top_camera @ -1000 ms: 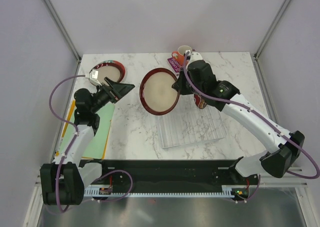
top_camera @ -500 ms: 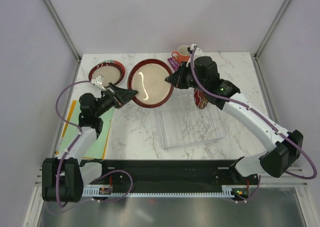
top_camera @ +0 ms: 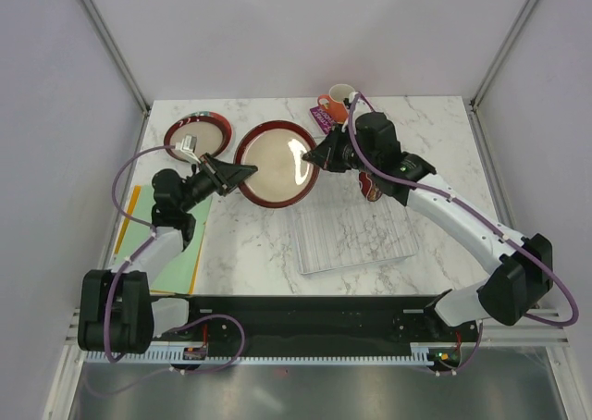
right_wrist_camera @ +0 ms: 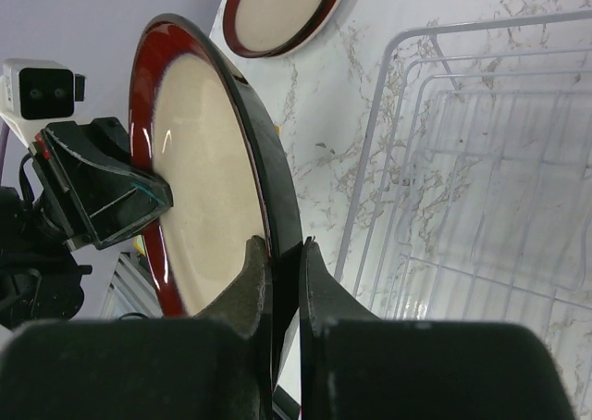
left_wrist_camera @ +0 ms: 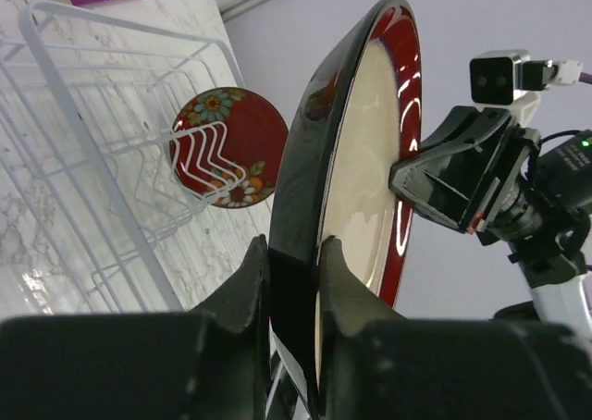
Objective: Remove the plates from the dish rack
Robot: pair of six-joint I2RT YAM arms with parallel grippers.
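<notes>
Plates tally first: two small red-rimmed plates lie stacked on the table (top_camera: 250, 244) at the far left, so those are out. Big red-rimmed plate (top_camera: 276, 166) is clear of the dish rack (top_camera: 351, 235) and up in the air, just left of the rack's far-left corner, btwn small plates and rack, cream face up to the top cam. Both arms have it. Left jaws are pinched on its left rim and right jaws on its right rim, w/ fingers (left_wrist_camera: 252, 286) either side of the edge in each wrist view. Reads to me as a mid-air hand-off, prob. right to left, since the left arm is on the side where the small plates lie. Floral plate (left_wrist_camera: 229, 147) stands on edge in the rack, far-right part, under the right arm. So approx: 2 down, 1 in transit, 1 left to pull. No other plate seen in the slots. Orange mug (top_camera: 335, 101) at the far edge isn't part of the job.
</notes>
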